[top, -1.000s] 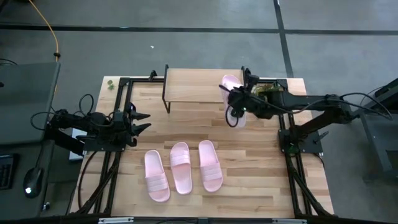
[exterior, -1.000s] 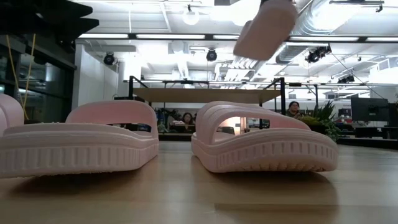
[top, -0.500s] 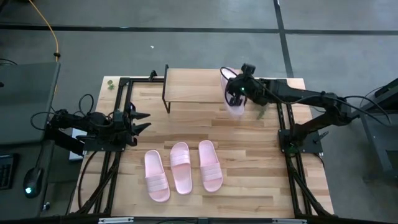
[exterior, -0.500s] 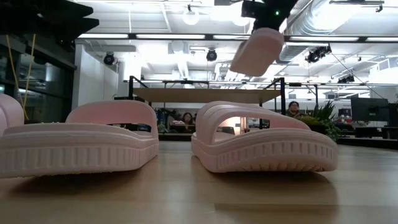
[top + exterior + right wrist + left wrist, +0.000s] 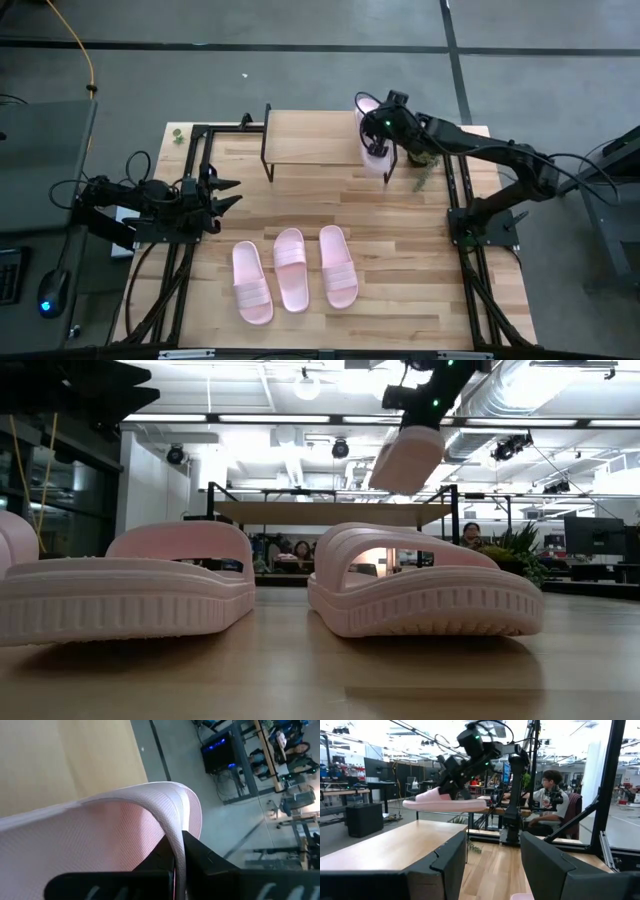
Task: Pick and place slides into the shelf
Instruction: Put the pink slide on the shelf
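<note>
Above shelf [image 5: 315, 140] end, slide [image 5: 372, 135] seemingly level

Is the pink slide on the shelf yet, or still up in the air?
In the air. The right gripper holds the slide above the shelf; the left wrist view shows a gap beneath its sole.

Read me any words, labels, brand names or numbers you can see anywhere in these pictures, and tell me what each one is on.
No readable text in any view.
The three slides on the table and the slide held by the right gripper: plain, no brand visible.
The shelf: bare wood, no label.
Screens and equipment in the room behind: too small to read.
</note>
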